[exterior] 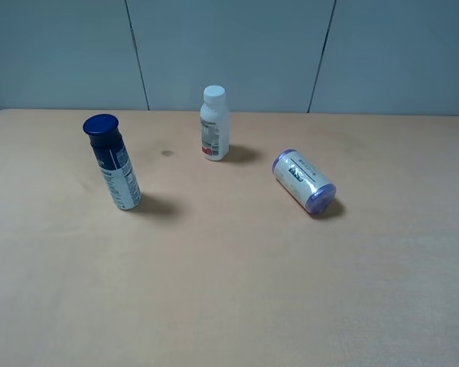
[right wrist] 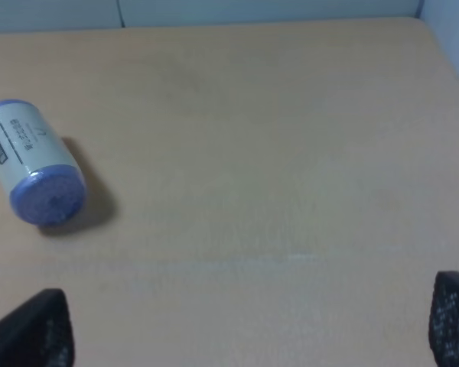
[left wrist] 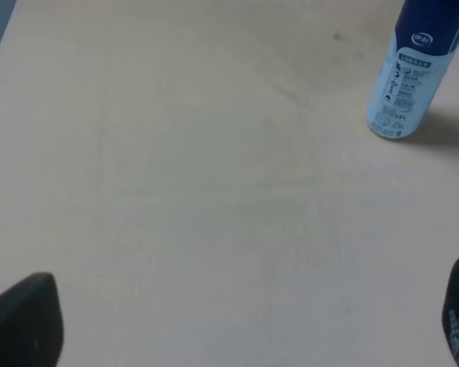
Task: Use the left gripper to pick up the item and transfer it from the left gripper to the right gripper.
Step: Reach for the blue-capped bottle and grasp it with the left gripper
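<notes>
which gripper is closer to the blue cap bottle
Left, likely. The bottle stands ahead of the left gripper; the right gripper faces only the lying can, bottle out of its view.

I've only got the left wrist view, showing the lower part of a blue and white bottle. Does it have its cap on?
Observer: Yes, the bottle has a wide dark blue cap on top.
Operator: Anything else on the table?
Observer: A small white bottle stands farther back, to its right in the high view.
Operator: What does the right wrist view show?
Observer: A white can with purple rims lies on its side.
</notes>
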### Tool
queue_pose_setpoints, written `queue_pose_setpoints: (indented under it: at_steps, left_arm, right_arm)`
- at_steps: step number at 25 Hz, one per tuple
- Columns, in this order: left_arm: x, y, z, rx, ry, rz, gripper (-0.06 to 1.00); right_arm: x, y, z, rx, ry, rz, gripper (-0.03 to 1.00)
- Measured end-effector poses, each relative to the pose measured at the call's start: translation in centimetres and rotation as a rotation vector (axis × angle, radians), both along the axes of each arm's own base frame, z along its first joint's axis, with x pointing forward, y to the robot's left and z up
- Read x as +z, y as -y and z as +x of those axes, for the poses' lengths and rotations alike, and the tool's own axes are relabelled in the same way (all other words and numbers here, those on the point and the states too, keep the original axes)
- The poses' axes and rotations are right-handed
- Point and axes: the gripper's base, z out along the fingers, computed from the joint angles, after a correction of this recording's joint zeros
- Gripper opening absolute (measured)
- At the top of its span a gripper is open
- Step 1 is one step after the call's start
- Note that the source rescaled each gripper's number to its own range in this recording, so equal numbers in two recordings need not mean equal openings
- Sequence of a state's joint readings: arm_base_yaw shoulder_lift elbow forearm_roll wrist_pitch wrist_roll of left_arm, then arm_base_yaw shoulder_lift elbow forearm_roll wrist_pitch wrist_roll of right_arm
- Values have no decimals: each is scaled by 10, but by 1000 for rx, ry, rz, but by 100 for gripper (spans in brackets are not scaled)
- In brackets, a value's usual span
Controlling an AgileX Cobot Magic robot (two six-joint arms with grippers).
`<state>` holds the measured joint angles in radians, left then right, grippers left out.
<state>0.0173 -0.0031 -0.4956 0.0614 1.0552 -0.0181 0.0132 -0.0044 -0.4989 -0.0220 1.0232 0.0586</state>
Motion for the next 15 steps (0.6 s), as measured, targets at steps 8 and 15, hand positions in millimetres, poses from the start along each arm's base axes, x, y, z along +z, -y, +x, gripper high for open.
queue_pose_setpoints:
  at_steps: [8,15]
  left_arm:
    - [0,0,0,0,0,0,100]
    - [0,0,0,0,0,0,100]
  right_arm:
    - [0,0,0,0,0,0,100]
    - [0,0,0,0,0,0,100]
